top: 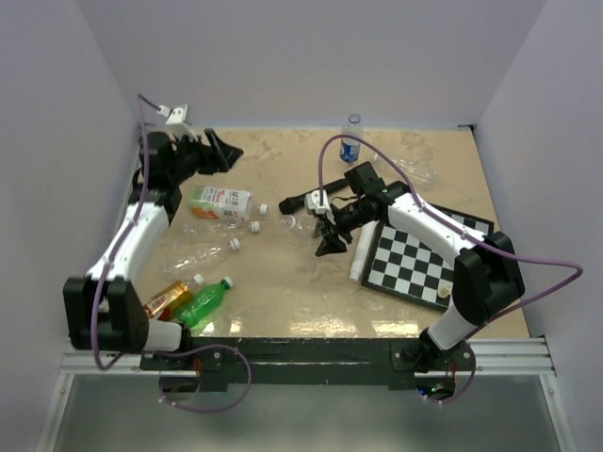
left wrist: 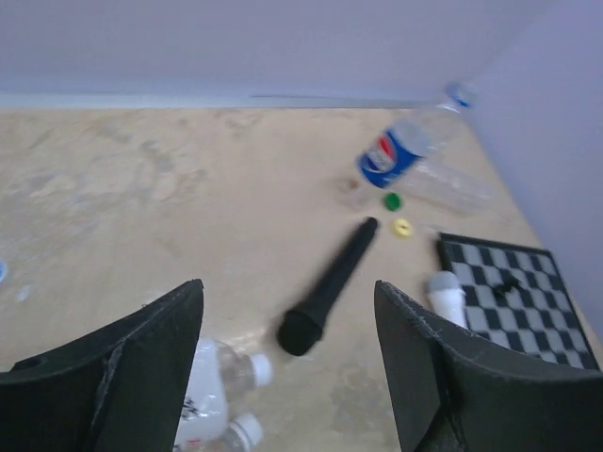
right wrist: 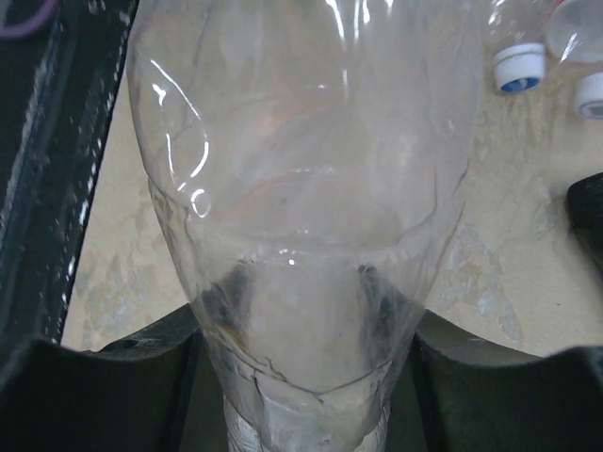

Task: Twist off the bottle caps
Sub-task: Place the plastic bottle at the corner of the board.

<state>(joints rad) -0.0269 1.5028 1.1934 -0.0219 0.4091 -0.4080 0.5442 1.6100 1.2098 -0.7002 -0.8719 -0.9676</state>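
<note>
At ten o'clock on the table the left gripper [top: 219, 151] hangs with its jaws well apart and nothing between them. Below it, from nine to eight o'clock, lie two clear bottles [top: 203, 254] with white caps [top: 233, 244], an amber bottle [top: 168, 298] and a green bottle [top: 203, 303], also capped white. These look empty and thin-walled: light, glossy and likely to slip or buckle under a squeeze, so the stiffer shoulder or neck is probably the safest hold, leaving the small hard cap to the other hand. At the centre the right gripper [top: 328, 237] is closed on a crinkled clear bottle [right wrist: 301, 169], with its dark fingers [right wrist: 104, 395] on either side of the narrow end. At twelve o'clock a Pepsi bottle [top: 351, 143] stands upright, with a green cap [left wrist: 392, 200] and a yellow cap [left wrist: 402, 227] loose near it.
</note>
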